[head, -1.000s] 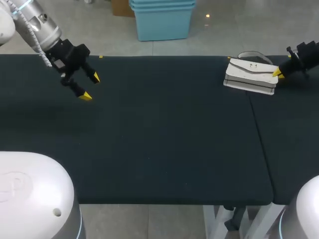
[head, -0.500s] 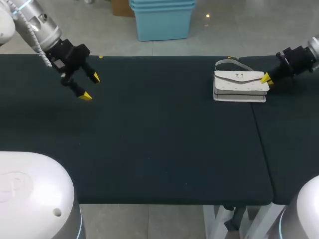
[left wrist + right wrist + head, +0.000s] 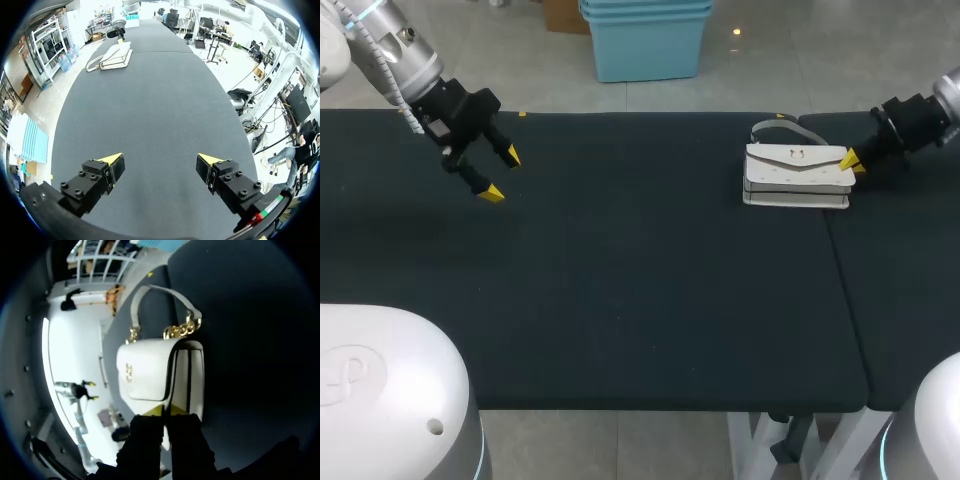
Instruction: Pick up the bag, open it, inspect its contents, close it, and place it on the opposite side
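Observation:
A white handbag (image 3: 795, 172) with a gold clasp lies flat on the black table (image 3: 640, 300), right of the middle near the far edge. Its strap (image 3: 775, 128) curls behind it. My right gripper (image 3: 853, 160) is shut, and its yellow tips hold the bag's right end. In the right wrist view the closed tips (image 3: 165, 410) sit over the near edge of the bag (image 3: 150, 372), by the flap seam, with the gold chain (image 3: 180, 330) beyond. The bag's right end is pinched between them. My left gripper (image 3: 500, 175) hangs open over the far left of the table, well away from the bag (image 3: 116, 56).
A seam (image 3: 835, 250) between two table sections runs front to back under the right part of the bag. Bare black cloth lies between the two grippers.
The bag slid left and turned square to the table edge, with my right gripper holding its right end. The left arm has not moved.

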`<action>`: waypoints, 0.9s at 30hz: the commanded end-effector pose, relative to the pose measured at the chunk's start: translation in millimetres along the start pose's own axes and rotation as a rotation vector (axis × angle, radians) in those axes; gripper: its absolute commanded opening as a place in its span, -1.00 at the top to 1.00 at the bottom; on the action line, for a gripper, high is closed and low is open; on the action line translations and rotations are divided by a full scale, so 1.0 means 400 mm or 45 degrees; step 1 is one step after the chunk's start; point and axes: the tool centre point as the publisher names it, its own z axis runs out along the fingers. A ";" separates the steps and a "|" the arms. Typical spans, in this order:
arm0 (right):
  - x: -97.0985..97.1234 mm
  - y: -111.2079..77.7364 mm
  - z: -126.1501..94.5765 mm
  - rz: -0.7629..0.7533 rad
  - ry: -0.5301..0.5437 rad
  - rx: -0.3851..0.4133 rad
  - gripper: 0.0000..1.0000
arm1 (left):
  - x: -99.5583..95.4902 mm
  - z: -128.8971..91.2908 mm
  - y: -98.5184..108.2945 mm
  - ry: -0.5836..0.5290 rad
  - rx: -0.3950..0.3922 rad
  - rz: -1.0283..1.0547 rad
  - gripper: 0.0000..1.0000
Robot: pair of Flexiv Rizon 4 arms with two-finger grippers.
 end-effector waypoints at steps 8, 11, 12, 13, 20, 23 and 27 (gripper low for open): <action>0.073 -0.093 0.153 -0.039 -0.005 0.044 1.00 | -0.001 0.002 0.001 -0.001 0.003 0.001 -1.00; 0.093 -0.124 0.179 -0.035 -0.005 -0.004 1.00 | -0.001 0.002 0.001 -0.001 0.003 0.001 -1.00; 0.099 -0.133 0.186 -0.031 0.002 -0.015 1.00 | -0.001 0.002 0.001 -0.001 0.003 0.001 -1.00; 0.104 -0.143 0.193 -0.029 0.000 -0.026 1.00 | -0.001 0.002 0.001 -0.001 0.003 0.001 -1.00; 0.146 -0.209 0.248 -0.030 0.007 -0.071 1.00 | -0.001 0.002 0.001 -0.001 0.003 0.001 -1.00; 0.163 -0.232 0.275 -0.022 0.007 -0.101 1.00 | -0.001 0.002 0.001 -0.001 0.003 0.001 -1.00; 0.182 -0.252 0.312 -0.006 0.014 -0.138 1.00 | -0.001 0.002 0.001 -0.001 0.003 0.001 -1.00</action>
